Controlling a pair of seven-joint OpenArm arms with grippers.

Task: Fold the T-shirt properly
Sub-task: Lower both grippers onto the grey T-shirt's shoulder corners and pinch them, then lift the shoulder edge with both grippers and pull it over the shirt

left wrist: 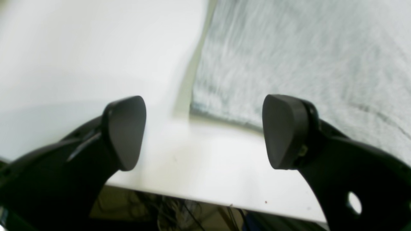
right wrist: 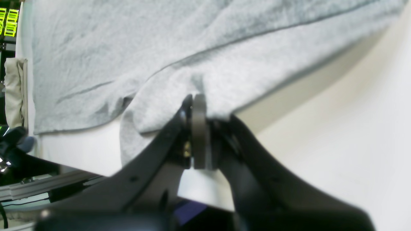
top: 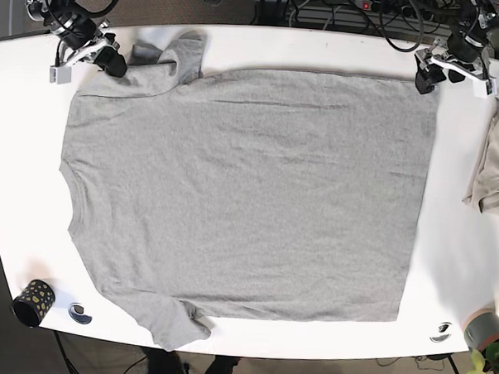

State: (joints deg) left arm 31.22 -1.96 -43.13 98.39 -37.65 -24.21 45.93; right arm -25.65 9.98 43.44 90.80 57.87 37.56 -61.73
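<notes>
The grey shirt (top: 241, 195) lies spread flat on the white table (top: 461, 271), covering most of it. The right gripper (right wrist: 196, 106) is closed on the edge of a sleeve (right wrist: 167, 99), the cloth bunched between its pads — that sleeve is lifted a little off the table. The left gripper (left wrist: 204, 131) is open, holding nothing; a shirt corner (left wrist: 199, 107) lies just ahead of it, between the two pads and apart from both. A beige cloth (top: 495, 165) lies near the left gripper.
</notes>
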